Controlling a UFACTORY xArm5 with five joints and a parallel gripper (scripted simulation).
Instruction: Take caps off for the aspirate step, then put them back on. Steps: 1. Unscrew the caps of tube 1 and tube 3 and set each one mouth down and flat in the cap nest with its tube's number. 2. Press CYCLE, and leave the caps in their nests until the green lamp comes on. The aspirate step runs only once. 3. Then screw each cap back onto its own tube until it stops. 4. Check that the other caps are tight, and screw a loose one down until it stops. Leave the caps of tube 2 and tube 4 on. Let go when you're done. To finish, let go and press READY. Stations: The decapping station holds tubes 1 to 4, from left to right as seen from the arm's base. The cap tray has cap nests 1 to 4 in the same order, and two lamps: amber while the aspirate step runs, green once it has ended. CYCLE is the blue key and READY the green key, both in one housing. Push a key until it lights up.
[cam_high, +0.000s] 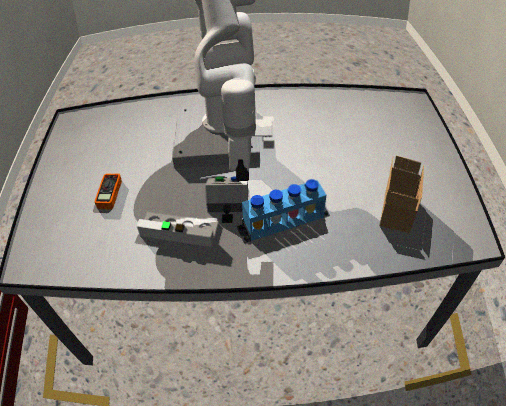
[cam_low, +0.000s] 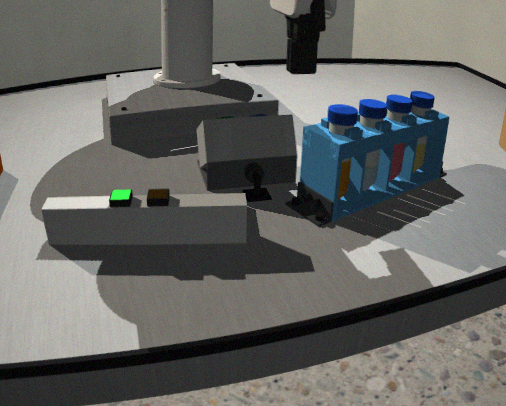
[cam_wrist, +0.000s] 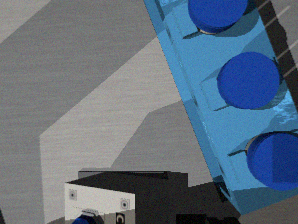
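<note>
The blue tube rack holds four tubes, and each carries a blue cap; it also shows in the exterior view. The wrist view shows three of these caps from above. The cap tray stands to the left, its green lamp lit and its amber lamp dark, its nests empty. The grey key housing has a green key and a blue key. My gripper is shut and empty, hanging above the housing's right end, clear of the rack.
An orange multimeter lies at the left. A cardboard box stands at the right. The arm's base block sits behind the housing. A small black thing on a flat base stands on the table in front of the housing.
</note>
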